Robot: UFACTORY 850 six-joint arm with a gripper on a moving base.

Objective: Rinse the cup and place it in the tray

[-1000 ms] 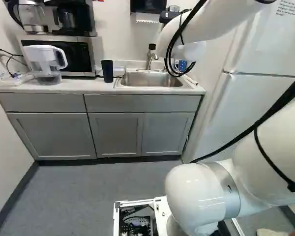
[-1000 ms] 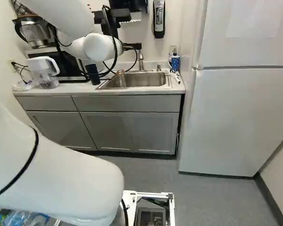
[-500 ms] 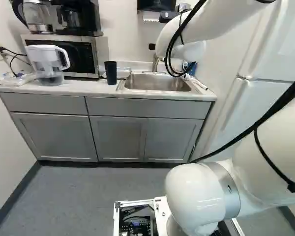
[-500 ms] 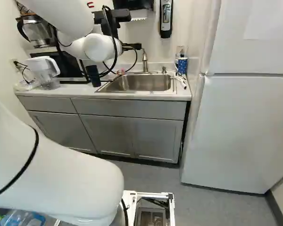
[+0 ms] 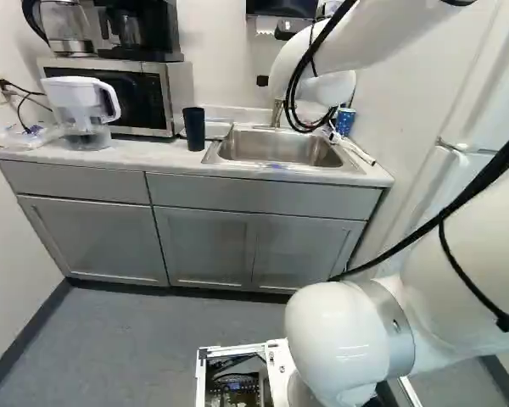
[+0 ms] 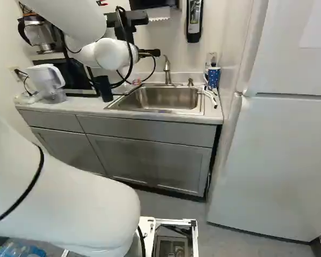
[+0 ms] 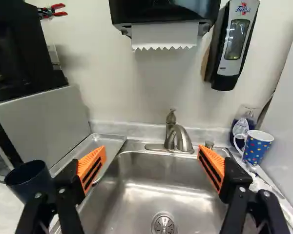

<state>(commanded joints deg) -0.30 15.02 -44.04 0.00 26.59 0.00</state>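
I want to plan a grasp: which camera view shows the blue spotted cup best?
The wrist view: the blue spotted cup looks largest there, its open rim, handle and coloured dots plain to see. The right base view shows it small, past the back corner of the sink. The left base view shows it small too, close beside the arm.

Ahead of our pincer [image 6: 148, 53] we have the sink [image 7: 151, 178]; left, the tray [image 7: 107, 141] and tumbler [image 7: 31, 180]; right, the mug [image 7: 257, 147].
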